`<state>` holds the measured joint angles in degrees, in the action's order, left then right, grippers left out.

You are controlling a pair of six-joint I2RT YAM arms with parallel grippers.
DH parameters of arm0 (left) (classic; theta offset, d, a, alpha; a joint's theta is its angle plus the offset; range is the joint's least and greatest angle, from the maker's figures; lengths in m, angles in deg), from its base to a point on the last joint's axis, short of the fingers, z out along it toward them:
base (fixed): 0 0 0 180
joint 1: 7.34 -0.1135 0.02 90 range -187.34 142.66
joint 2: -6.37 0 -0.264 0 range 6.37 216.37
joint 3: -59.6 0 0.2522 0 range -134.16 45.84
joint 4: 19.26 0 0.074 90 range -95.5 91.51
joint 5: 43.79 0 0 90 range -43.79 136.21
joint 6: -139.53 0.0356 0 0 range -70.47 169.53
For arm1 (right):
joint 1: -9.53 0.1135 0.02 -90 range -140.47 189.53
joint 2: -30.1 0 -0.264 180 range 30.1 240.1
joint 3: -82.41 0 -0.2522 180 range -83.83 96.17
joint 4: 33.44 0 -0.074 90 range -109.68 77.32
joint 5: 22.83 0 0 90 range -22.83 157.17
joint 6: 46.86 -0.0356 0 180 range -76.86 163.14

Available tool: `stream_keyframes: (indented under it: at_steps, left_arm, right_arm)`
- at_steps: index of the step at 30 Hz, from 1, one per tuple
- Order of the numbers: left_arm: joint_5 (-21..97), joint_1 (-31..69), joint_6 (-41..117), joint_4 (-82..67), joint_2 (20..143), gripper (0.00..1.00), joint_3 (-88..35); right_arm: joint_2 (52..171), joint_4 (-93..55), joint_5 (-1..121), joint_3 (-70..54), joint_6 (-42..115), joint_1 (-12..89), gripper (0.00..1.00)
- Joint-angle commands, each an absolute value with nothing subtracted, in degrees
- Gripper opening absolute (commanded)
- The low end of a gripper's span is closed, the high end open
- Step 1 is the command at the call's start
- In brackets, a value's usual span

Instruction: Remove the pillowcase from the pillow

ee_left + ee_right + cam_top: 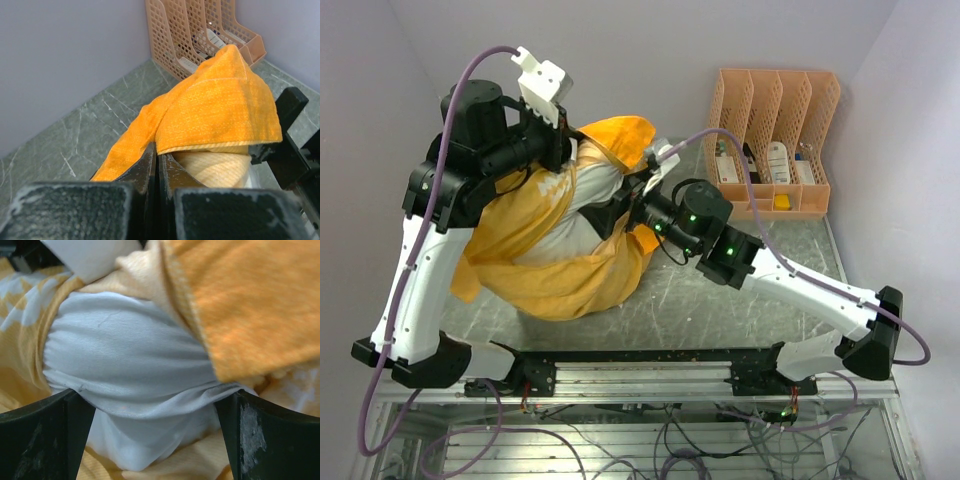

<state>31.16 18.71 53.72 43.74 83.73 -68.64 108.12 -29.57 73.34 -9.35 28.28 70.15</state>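
Observation:
The orange-yellow pillowcase [545,275] is bunched around the off-white pillow [595,185] held up over the left half of the table. My left gripper [563,150] is raised at the far side, shut on an edge of the pillowcase [220,100]; the fabric drapes from between its closed fingertips [159,157], paler inside below. My right gripper [625,205] reaches in from the right. Its fingers [45,435] stand wide on either side of a bulge of the pillow [130,355], which creases between them. Orange pillowcase fabric [250,305] hangs at the upper right of that view.
A peach plastic file organizer [770,95] with small items stands at the back right corner and also shows in the left wrist view [195,35]. The grey marbled table [720,300] is walled on the left, back and right. The arms' base rail [650,365] runs along the front.

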Motion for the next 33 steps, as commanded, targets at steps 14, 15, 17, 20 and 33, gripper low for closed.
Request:
stream_keyframes:
  at_steps: [14, 15, 17, 20, 33]
  left_arm:
    - [22.7, 18.9, 50.9, 49.4, 83.0, 0.07, -67.5]
    - [22.1, 18.9, 51.0, 49.9, 83.0, 0.07, -67.7]
    - [21.1, 18.9, 51.3, 50.7, 82.9, 0.07, -68.3]
    - [20.6, 18.8, 51.7, 51.5, 82.7, 0.07, -69.6]
    - [34.0, 18.8, 59.4, 43.5, 79.3, 0.07, -69.0]
  right_arm:
    - [120.3, -41.4, 72.0, 0.5, 10.1, 65.5, 0.75]
    - [120.6, -42.8, 72.2, 0.4, 10.3, 65.5, 0.68]
    - [120.8, -44.8, 72.7, 0.0, 11.0, 65.4, 0.52]
    - [121.2, -47.9, 70.5, 0.4, 12.4, 64.9, 0.26]
    - [114.4, -61.6, 58.0, -13.1, 16.5, 64.9, 0.0]
